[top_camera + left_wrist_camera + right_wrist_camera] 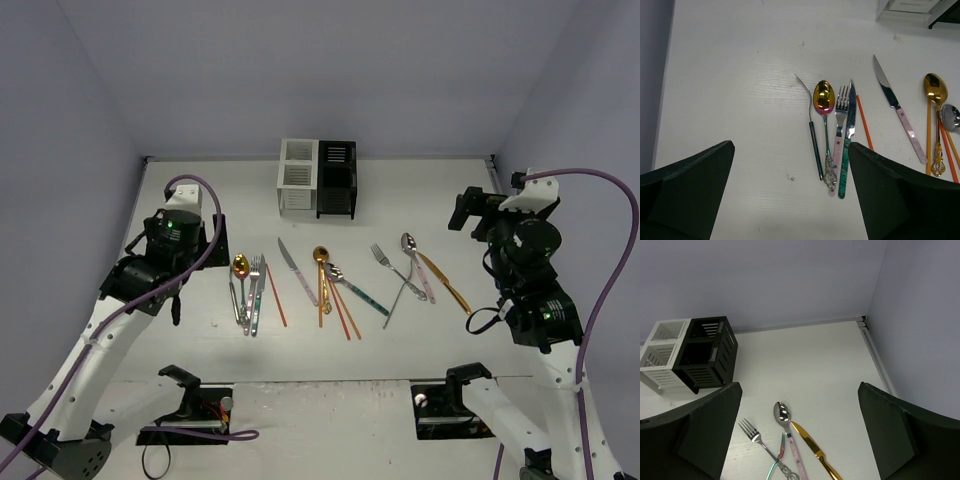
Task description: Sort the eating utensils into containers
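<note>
My left pincer hangs wide over the tabletop, nothing between its fingers. Just ahead of its gap lies a tight row of eating utensils, handles toward me: a dark-handled slim piece, an iridescent spoon, a pink-handled fork and a teal-handled knife, whose handle end lies close by the right-hand finger; an orange chopstick lies just beyond that, and further off to that side a pink-handled knife and a gold spoon.

My right pincer is equally wide and holds nothing; below its gap I see a silver spoon with a gold knife just beside it, and a silver fork toward the left-hand finger; ahead and off to that same side stand the joined containers, the black caddy nearer my centre line, the white caddy beyond it.
</note>
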### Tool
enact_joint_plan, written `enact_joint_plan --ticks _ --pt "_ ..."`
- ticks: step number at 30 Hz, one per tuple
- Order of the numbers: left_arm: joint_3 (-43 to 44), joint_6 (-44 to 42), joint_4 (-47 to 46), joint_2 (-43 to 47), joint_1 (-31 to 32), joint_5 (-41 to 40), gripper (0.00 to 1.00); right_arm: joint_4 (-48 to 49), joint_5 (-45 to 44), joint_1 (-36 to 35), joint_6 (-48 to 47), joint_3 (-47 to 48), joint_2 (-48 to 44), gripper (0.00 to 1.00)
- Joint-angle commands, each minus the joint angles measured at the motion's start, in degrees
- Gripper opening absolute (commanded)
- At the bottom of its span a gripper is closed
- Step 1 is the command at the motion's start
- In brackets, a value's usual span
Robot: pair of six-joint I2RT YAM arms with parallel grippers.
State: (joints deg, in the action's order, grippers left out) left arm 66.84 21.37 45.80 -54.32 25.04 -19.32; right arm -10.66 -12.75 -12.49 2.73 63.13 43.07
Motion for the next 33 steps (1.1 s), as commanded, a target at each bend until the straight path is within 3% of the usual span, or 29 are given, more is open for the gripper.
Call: enact_joint_plan --ticks 1,14,23,33 --pt "0.48 1.92 -1.06 0.09 -0.43 0.53 0.97 5.39 -0.15 -0.69 -0.62 1.01 0.17 1.0" --pt "-4.22 5.68 -1.28 -10.05 -3.65 8.52 0.95 5.55 1.54 -0.94 -0.08 -3.22 -0.85 1.0" --pt "-6.54 7.99 -8.25 -22.95 -10.23 14.99 0.81 5.48 2.06 -1.2 -0.01 -6.72 -3.32 1.0" --pt "-5.03 8.04 -12.47 -36.81 -10.8 15.1 0.66 5.39 1.75 -1.22 -0.79 -8.72 -5.38 1.0"
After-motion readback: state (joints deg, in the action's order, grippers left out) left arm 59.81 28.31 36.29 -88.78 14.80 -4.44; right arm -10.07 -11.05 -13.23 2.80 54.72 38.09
